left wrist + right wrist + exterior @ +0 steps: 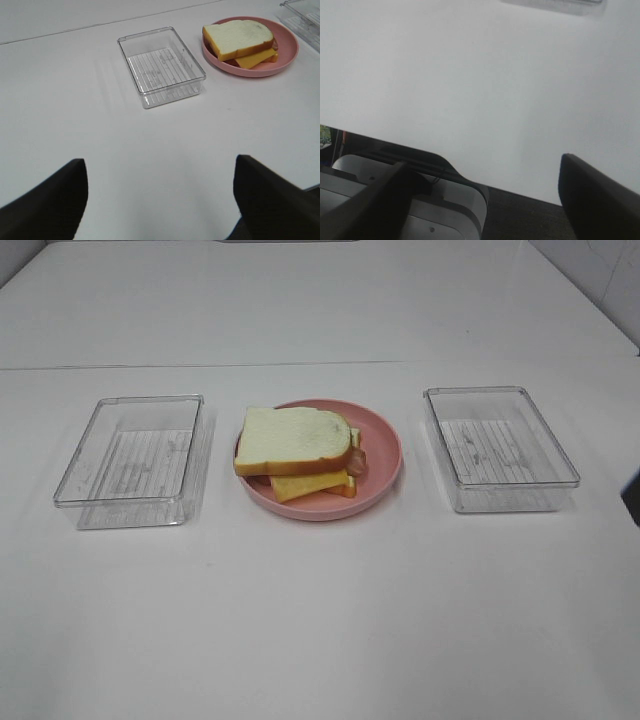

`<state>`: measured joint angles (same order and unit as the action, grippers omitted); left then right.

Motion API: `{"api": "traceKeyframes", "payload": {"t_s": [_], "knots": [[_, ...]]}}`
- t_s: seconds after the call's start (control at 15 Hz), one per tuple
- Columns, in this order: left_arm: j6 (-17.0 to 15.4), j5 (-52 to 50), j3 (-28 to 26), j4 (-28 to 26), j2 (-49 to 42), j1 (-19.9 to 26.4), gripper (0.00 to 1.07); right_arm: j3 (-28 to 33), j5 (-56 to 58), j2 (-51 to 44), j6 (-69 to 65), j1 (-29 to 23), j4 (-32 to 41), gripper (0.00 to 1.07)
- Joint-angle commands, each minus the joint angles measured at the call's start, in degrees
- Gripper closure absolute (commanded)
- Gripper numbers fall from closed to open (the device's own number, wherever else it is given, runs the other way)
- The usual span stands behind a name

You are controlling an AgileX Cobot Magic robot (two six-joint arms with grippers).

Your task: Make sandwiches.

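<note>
Sandwich (298,452) stacked on plate (385,445), mid-table between trays. Left gripper (160,200) and right gripper (485,200) spread wide, empty. Could topple if nudged; cheese (305,484) overhangs.

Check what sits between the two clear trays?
In the exterior high view, the pink plate holding the stacked sandwich lies between the left tray and right tray.
</note>
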<state>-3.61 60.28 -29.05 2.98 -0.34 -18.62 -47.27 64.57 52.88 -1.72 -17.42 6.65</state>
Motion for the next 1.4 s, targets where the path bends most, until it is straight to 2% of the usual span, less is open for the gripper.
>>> {"api": "traceKeyframes", "payload": {"t_s": [0.07,0.27,0.4,0.53,0.73,1.4], "knots": [[0.9,-0.6,0.3,-0.1,-1.1,0.0,0.3,7.2,0.6,-8.8,-0.5,0.1,-2.8,0.31],[4.7,-0.7,0.4,-2.0,-1.1,0.0,0.3,15.9,0.7,-22.9,-0.1,0.1,-4.6,0.31],[4.6,-0.7,0.4,-2.2,-1.1,0.0,0.3,16.4,-1.6,-33.7,1.7,0.1,-4.0,0.31],[4.6,-0.7,0.4,-2.2,-1.1,0.0,0.3,18.1,-4.0,-40.4,5.2,0.1,-3.8,0.31],[4.5,-0.7,0.4,-2.1,-1.1,0.0,0.3,18.3,-3.7,-44.1,5.3,0.1,-3.7,0.31],[4.7,-0.7,0.4,-2.2,-1.1,0.0,0.3,18.3,-3.7,-44.1,5.3,0.1,-3.7,0.31]]}}
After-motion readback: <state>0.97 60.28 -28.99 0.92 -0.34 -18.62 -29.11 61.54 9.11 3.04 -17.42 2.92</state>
